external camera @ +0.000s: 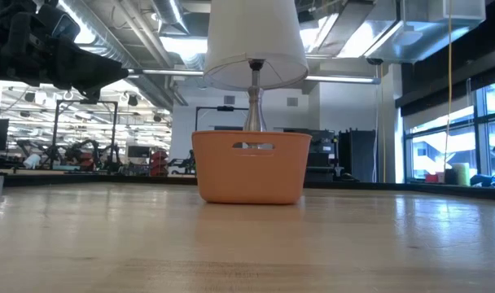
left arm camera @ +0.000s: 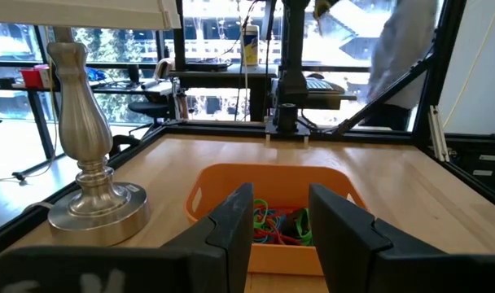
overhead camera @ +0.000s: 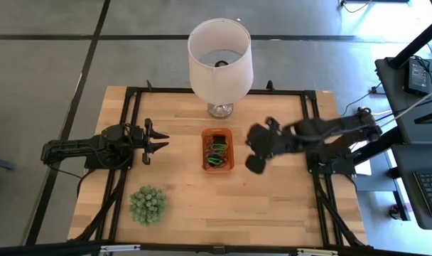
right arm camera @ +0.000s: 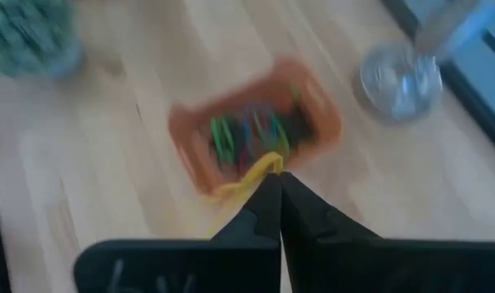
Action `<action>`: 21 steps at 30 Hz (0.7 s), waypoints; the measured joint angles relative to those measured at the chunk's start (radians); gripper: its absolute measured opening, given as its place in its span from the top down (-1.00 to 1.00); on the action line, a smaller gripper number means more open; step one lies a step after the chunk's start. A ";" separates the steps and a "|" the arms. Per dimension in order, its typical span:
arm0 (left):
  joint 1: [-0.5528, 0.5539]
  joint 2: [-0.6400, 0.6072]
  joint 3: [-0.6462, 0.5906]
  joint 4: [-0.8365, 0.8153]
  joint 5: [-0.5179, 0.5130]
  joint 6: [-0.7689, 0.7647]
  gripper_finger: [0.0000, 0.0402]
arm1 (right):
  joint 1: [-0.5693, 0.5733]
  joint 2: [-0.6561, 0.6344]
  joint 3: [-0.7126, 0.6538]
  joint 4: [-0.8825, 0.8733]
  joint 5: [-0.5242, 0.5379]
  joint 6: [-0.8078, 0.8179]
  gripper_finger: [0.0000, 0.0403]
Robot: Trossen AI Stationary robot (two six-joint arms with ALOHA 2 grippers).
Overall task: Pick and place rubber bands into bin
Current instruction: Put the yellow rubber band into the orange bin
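Note:
The orange bin (overhead camera: 217,150) sits at the middle of the wooden table and holds several rubber bands (overhead camera: 216,153) in green, red and yellow (left arm camera: 273,225). My right gripper (right arm camera: 278,189) hangs above the table just right of the bin (right arm camera: 256,134), shut on a yellow rubber band. My left gripper (overhead camera: 159,141) waits open on the bin's left, pointing at it, and its fingers (left arm camera: 235,218) frame the bin's near wall (left arm camera: 268,248) in the left wrist view. In the low view the bin (external camera: 250,167) stands on its base. My right gripper pinches a yellow rubber band (right arm camera: 260,171) between its two shut fingertips. The fingers point down, slanting toward the bin. The band sticks out past the fingertips as a short loop over the bin's rim, lifted clear of the table.
A white lampshade (overhead camera: 219,55) on a silver base (left arm camera: 89,199) stands behind the bin near the far edge. A spiky green ball plant (overhead camera: 147,205) sits near the table's near left corner. Bare wood (overhead camera: 273,203) lies along the near side. A black frame (overhead camera: 312,107) borders the table.

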 joint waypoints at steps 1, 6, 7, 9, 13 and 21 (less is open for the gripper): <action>0.000 0.000 0.000 0.000 0.000 0.000 0.43 | -0.032 0.000 0.002 0.042 -0.023 -0.051 1.00; 0.000 0.000 0.000 0.000 0.000 0.000 0.43 | -0.174 0.027 0.004 0.222 -0.149 -0.235 1.00; 0.000 0.000 0.000 0.000 0.000 0.000 0.43 | -0.198 0.040 0.004 0.246 -0.169 -0.261 1.00; 0.000 0.000 0.000 0.000 0.000 0.000 0.43 | -0.239 0.068 0.004 0.293 -0.213 -0.302 1.00; 0.000 0.000 0.000 0.000 0.000 0.000 0.43 | -0.301 0.144 0.004 0.368 -0.293 -0.353 1.00; 0.000 0.000 0.000 0.000 0.000 0.000 0.43 | -0.333 0.358 0.003 0.384 -0.347 -0.390 1.00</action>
